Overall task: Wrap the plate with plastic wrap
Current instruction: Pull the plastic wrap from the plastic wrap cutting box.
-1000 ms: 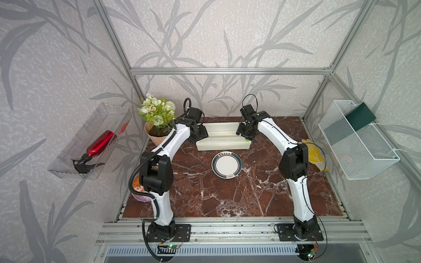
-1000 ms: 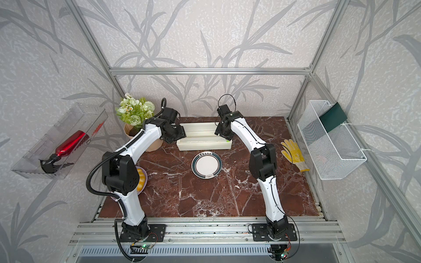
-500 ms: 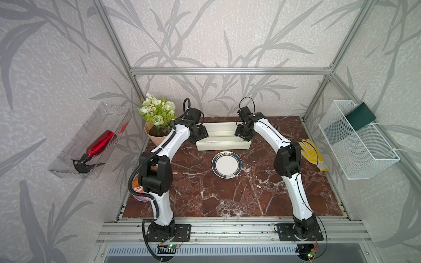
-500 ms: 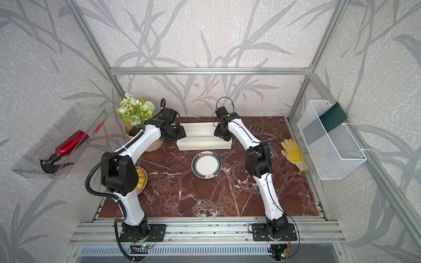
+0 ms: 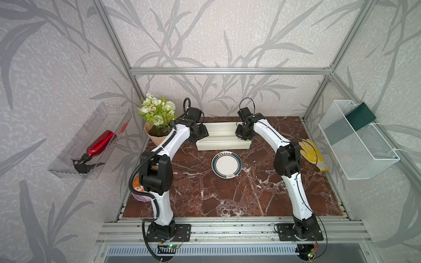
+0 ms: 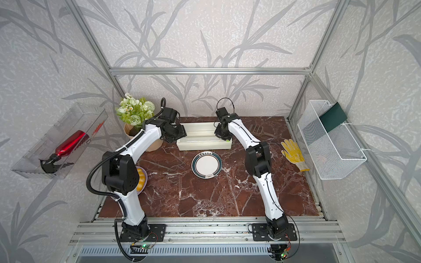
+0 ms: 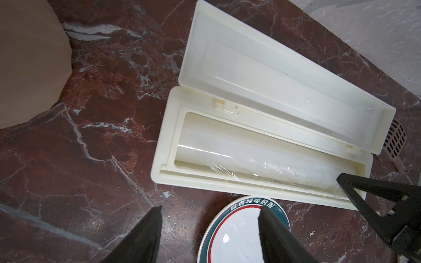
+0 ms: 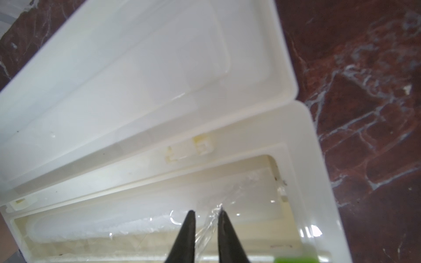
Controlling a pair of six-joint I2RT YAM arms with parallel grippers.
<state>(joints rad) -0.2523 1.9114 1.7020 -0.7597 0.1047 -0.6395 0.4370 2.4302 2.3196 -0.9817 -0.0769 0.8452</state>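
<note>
Plastic wrap (image 7: 262, 168) sits as a roll inside the open cream box (image 7: 164, 145), which lies along the far edge of the desk (image 5: 205, 193) with its lid folded back. None of it covers the plate (image 5: 226, 164), which rests bare near the desk's middle, just in front of the box. That placement probably lets a drawn sheet come straight down over it.

Your right end effector (image 8: 206, 212) reaches into the trough at the box's right end. Its fingers are drawn close together, with a crinkled strand of film in the narrow gap. You cannot tell whether they truly pinch it. The aim looks like lifting the loose edge off the roll.

Your left end effector (image 7: 209, 207) hovers at the box's left end with its fingers well apart and nothing between them. It is likely waiting to take the other corner so the sheet pulls evenly.

The film's free edge is hard to trace, being clear against the cream plastic. In both top views the right arm hides its own fingertips. A green part (image 8: 293, 259) is cut off at the edge of the right wrist view.
</note>
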